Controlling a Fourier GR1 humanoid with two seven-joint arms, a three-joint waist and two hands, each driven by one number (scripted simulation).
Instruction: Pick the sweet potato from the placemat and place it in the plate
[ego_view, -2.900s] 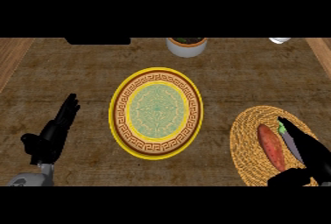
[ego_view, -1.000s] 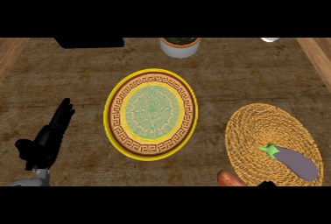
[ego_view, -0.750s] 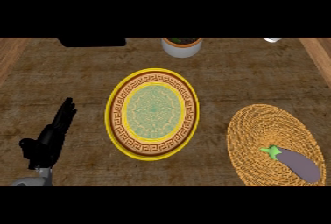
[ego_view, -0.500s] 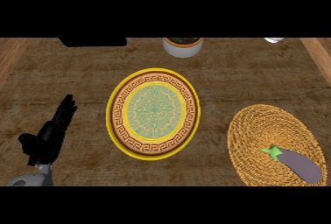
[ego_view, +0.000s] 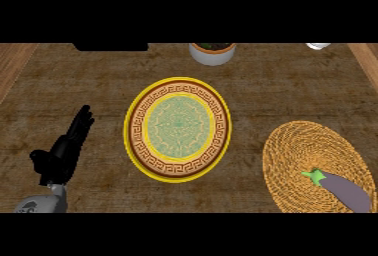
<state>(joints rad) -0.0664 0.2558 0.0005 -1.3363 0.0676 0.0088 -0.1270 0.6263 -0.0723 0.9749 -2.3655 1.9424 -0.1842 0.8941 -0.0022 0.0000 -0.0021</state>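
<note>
No sweet potato shows; only an eggplant (ego_view: 345, 190) lies aslant on the placemat (ego_view: 303, 155), far right of the resting, released left robot hand (ego_view: 65, 150).

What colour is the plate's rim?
Bright yellow, on the plate, around a brown key-pattern band; seen in the head view.

A broad strip of bare surface (ego_view: 295, 95) lies open between the plate (ego_view: 178, 128) at the frame's centre and the placemat (ego_view: 310, 150) at the lower right. An eggplant (ego_view: 341, 190) occupies the mat's lower right part. The left hand (ego_view: 63, 150) rests with straight fingers at the lower left, apart from the plate. A pot (ego_view: 212, 52) stands at the upper edge, above the plate
</note>
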